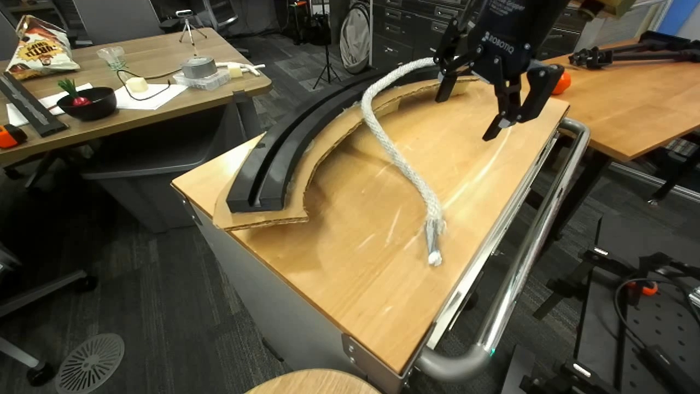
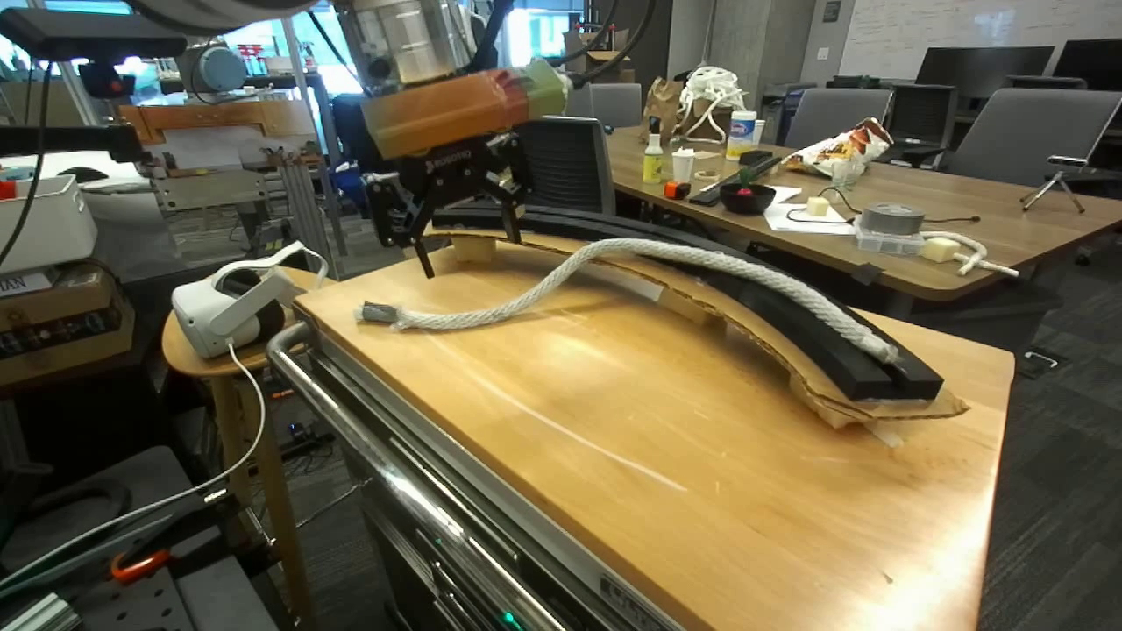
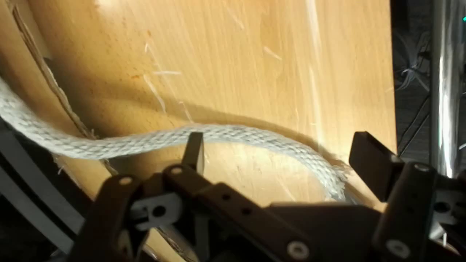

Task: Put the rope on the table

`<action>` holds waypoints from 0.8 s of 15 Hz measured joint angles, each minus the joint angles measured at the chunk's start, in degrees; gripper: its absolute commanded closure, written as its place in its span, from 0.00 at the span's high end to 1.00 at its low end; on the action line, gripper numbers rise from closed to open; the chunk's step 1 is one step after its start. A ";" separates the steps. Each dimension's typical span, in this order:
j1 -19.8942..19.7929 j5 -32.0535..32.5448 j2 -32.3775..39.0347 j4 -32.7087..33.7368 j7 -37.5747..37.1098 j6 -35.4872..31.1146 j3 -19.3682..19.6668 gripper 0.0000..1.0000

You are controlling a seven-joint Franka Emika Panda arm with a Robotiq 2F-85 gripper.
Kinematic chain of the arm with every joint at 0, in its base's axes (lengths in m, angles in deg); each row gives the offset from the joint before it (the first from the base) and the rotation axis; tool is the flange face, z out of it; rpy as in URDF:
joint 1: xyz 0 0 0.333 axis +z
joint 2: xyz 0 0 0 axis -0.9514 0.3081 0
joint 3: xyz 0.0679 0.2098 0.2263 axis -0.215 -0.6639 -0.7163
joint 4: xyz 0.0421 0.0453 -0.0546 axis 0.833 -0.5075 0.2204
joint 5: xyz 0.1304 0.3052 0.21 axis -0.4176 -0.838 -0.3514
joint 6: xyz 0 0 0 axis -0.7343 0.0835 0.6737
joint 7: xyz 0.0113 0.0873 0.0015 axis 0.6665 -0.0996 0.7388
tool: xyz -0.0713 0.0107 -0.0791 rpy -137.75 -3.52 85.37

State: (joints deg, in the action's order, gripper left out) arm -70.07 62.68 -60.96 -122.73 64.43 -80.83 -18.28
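The rope (image 1: pixel 392 150) is a thick pale grey-white cord. It also shows in an exterior view (image 2: pixel 666 252) and in the wrist view (image 3: pixel 233 133). Its taped end lies on the light-wood table (image 1: pixel 355 273) near the rail side. The rest bends up over the cardboard edge, and its other end lies on the black curved track (image 2: pixel 863 381). My gripper (image 1: pixel 468 109), seen also in an exterior view (image 2: pixel 470 250), is open and empty above the table. In the wrist view the rope passes beneath the spread fingers (image 3: pixel 284 154), and the gripper body hides its taped tip.
The track sits on raised cardboard (image 1: pixel 262 220) along the table's long side. A metal tube rail (image 1: pixel 514 284) runs along the opposite edge. A cluttered wooden desk (image 2: pixel 1008 219), a stool with a white headset (image 2: pixel 210 307) and a desk with an orange object (image 1: pixel 562 83) stand around.
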 measured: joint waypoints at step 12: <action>0.72 6.45 7.91 13.83 -7.58 18.92 -2.16 1.00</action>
State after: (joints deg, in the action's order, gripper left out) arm -69.35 69.14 -53.04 -108.89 56.85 -61.91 -20.43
